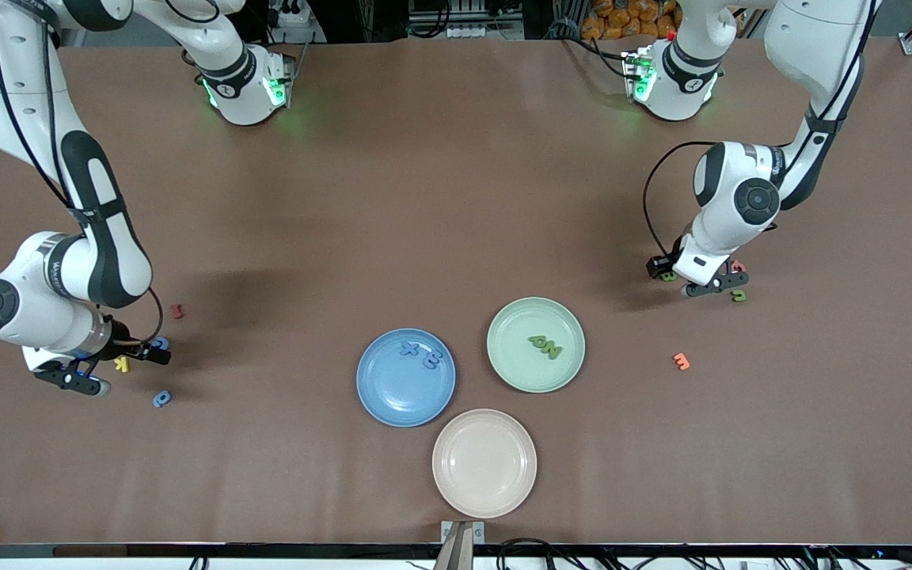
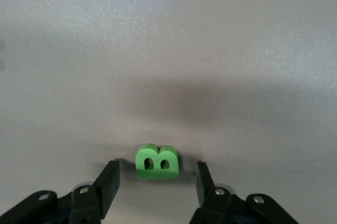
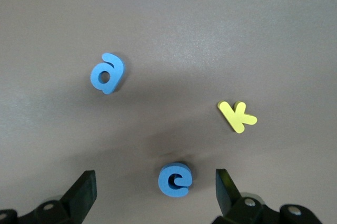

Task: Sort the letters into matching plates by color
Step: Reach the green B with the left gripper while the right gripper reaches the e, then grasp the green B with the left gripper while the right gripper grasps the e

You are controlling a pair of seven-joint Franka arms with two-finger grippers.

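Note:
The blue plate (image 1: pixel 369 396) holds two blue letters (image 1: pixel 421 354). The mint green plate (image 1: pixel 503 364) holds two green letters (image 1: pixel 545 346). My right gripper (image 1: pixel 72 381) is open over a blue "e" (image 1: pixel 161 343). In the right wrist view the "e" (image 3: pixel 175 179) lies between the open jaws of the gripper (image 3: pixel 155 174). A blue "a" (image 1: pixel 161 398) (image 3: pixel 107 72) lies nearer the front camera. My left gripper (image 1: pixel 711 286) is open over a green "B" (image 1: pixel 668 276). In the left wrist view the "B" (image 2: pixel 157 162) lies between the gripper's (image 2: pixel 157 167) fingertips. Another green letter (image 1: pixel 738 296) lies beside it.
A cream-white plate (image 1: pixel 484 462) sits nearest the front camera, touching neither other plate. A yellow "k" (image 1: pixel 121 364) (image 3: pixel 237 116) and a dark red letter (image 1: pixel 178 311) lie near the right gripper. A red letter (image 1: pixel 735 267) and an orange letter (image 1: pixel 681 361) lie near the left gripper.

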